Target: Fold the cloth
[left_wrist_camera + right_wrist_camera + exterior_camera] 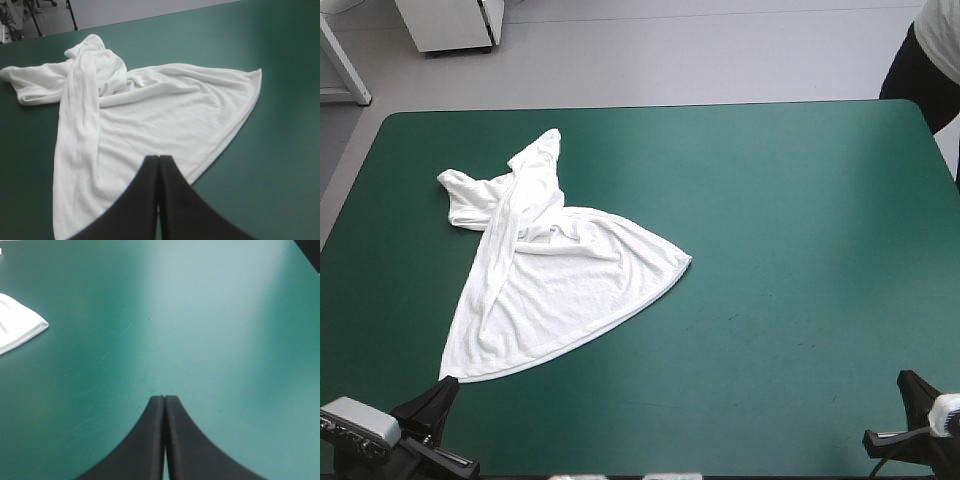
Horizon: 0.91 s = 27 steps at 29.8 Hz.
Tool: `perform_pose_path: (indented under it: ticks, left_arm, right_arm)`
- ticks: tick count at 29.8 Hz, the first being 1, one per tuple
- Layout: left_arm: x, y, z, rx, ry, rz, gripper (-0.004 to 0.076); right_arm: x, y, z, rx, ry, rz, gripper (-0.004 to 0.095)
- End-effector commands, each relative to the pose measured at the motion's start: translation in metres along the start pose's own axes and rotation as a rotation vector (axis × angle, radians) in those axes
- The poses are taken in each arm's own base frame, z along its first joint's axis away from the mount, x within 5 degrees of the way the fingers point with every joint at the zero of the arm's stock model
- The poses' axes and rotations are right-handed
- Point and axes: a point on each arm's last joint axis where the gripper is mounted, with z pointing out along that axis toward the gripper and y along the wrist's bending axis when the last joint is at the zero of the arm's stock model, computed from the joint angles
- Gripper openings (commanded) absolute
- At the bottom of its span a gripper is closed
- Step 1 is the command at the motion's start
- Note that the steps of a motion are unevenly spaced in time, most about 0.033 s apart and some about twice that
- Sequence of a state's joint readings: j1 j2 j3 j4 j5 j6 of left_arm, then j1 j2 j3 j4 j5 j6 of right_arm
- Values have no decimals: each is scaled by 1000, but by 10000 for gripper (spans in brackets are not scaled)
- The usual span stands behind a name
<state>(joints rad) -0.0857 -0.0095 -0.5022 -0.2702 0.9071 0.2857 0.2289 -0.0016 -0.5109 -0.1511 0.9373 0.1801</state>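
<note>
High view: T-shirt (548, 282) lying diagonal; left gripper (159, 159) sitting just beside its near hem corner, pinched together, empty; right gripper (164, 398) well apart from it, likewise pinched.

White short-sleeved T-shirt (560, 280) lies on left half of teal-green table cover (800, 230), hem end spread, upper part bunched toward far left corner. Black-finned left gripper (446, 388) sits at near left corner beside the hem; right gripper (908, 380) at near right corner.
</note>
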Motion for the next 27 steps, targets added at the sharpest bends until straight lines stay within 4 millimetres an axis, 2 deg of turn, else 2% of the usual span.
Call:
perform_pose_path:
  ticks: [1, 21, 24, 27]
  left_arm:
    - [-13, 1, -1, -2, -67, -17, -10]
    - [-15, 1, -2, -7, -71, -45, -10]
    - [-22, 5, -4, -40, -38, -102, -10]
    - [-35, 11, -5, -88, 47, -94, -10]
  right_arm:
    - [-12, 0, -2, 2, -76, -9, -17]
    - [-13, 2, -3, -19, -77, 7, -17]
    - [-22, 7, -2, -59, -63, 39, -17]
    - [-39, 10, 7, -63, -28, 25, -17]
